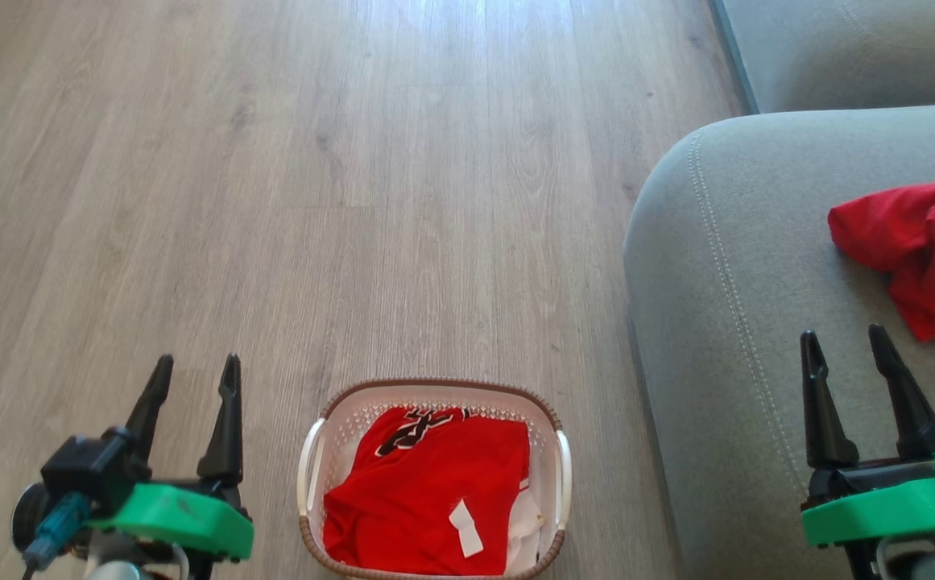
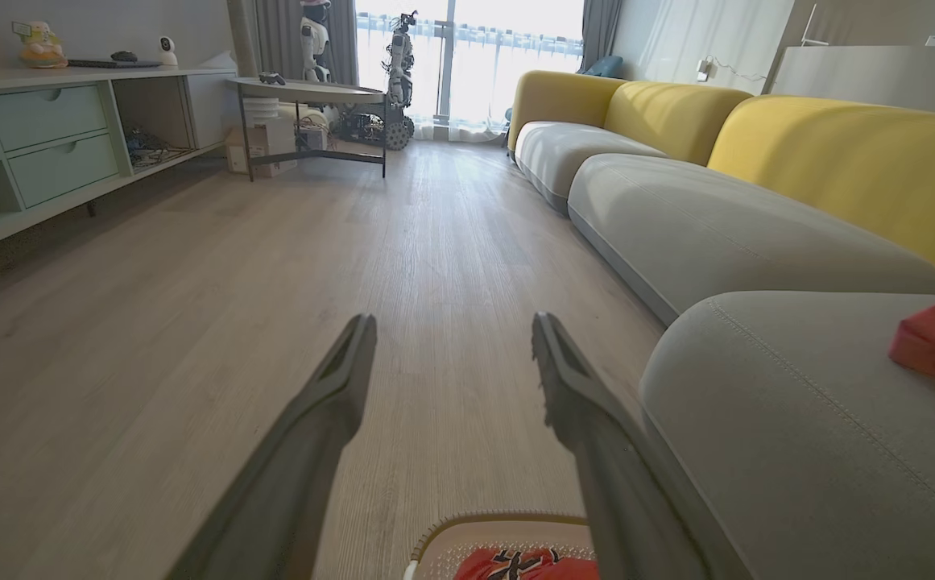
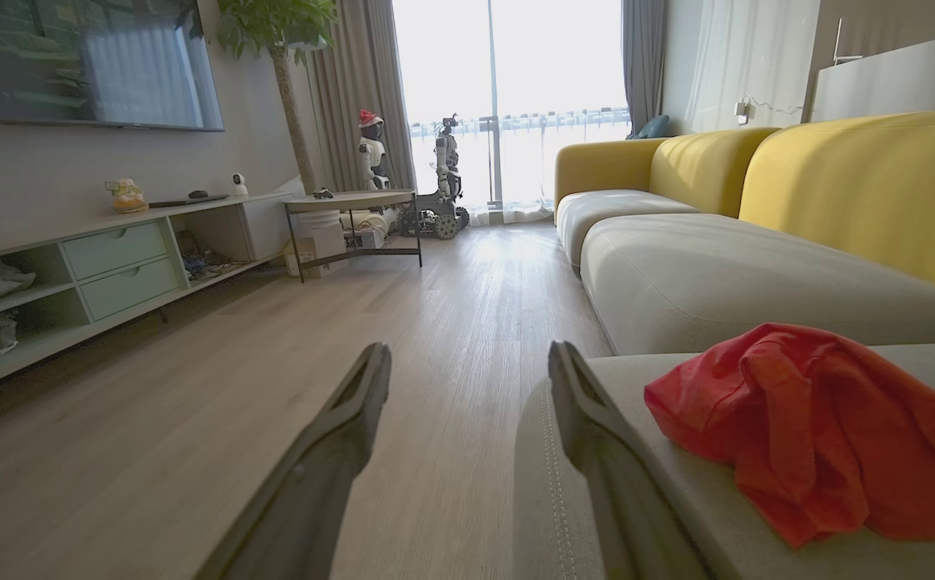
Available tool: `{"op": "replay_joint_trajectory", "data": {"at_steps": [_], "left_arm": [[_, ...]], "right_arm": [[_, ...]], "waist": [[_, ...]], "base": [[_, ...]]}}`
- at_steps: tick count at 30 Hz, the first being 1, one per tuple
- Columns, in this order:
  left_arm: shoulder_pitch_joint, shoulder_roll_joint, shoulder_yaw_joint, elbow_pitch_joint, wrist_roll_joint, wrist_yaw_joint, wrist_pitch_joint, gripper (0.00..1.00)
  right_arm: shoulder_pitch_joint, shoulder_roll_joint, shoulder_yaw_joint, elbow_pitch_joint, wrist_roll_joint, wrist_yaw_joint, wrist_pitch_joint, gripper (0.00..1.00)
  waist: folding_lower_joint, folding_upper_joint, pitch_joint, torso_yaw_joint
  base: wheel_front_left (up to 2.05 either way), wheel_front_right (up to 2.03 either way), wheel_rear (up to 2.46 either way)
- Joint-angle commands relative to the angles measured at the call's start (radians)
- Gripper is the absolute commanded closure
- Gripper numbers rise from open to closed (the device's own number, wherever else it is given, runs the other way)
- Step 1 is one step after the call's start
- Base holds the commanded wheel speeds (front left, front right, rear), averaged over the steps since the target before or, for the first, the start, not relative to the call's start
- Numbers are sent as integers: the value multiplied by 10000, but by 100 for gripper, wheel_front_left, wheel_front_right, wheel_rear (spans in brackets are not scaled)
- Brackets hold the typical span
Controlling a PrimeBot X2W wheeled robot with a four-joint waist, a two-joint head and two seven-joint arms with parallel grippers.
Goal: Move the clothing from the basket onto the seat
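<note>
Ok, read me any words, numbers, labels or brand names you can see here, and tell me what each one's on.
Nothing here reads cleanly.
On the red sports jersey in the basket: a black-and-white print, folded over, unreadable.
On the jersey's white tag: too small to read.
On the red shirt lying on the seat: no print showing.

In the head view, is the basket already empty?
No, the red jersey with black-and-white numbers lies inside the basket, while a plain red shirt sits on the seat.
</note>
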Motion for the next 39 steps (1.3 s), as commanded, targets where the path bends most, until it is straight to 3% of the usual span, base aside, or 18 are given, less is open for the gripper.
{"op": "replay_joint_trajectory", "data": {"at_steps": [1, 26, 39], "left_arm": [[-225, 76, 567, -235, 140, -134, -125, 0], [-215, -550, 1151, 137, 658, -787, -126, 0], [-1195, -793, 874, 622, 811, -1154, -126, 0]], "right_arm": [[-155, -143, 231, -280, -90, 71, -108, 0], [-386, -188, 457, -218, -31, 71, -140, 0], [-1042, -323, 571, -477, -55, 71, -143, 0]], "waist": [[1, -1, 3, -20], [1, -1, 220, -259], [1, -1, 1509, -686]], "base": [[0, 0, 0], [0, 0, 0], [0, 0, 0]]}}
